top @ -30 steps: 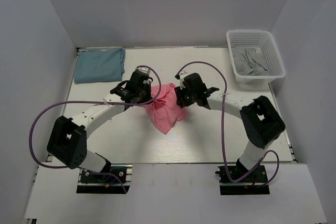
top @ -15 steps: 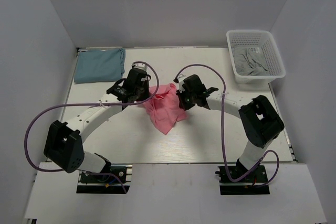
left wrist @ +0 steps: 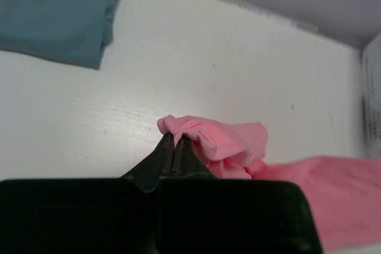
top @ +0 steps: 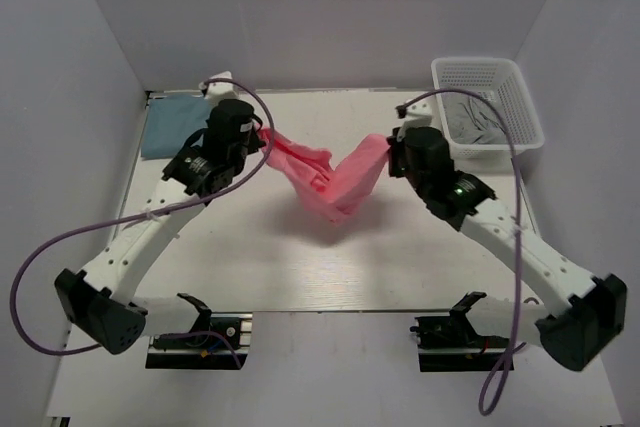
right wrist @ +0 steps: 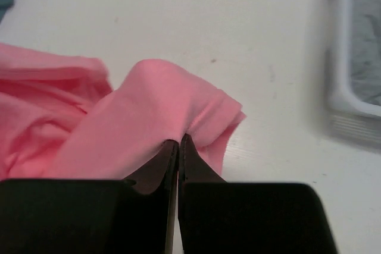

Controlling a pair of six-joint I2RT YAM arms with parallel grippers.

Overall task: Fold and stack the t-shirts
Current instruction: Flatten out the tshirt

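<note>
The left jaws and the right jaws each clamp a bunch of the pink t-shirt (top: 335,182), which sags between them.

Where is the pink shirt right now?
In the top view, the pink shirt sags mid-table between the left pincer and right pincer, each pinching one end.

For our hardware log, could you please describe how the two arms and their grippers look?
The left arm and right arm have white links, blocky black joints and a looping purple cable each. The left gripper and right gripper have dark tapering fingers.
</note>
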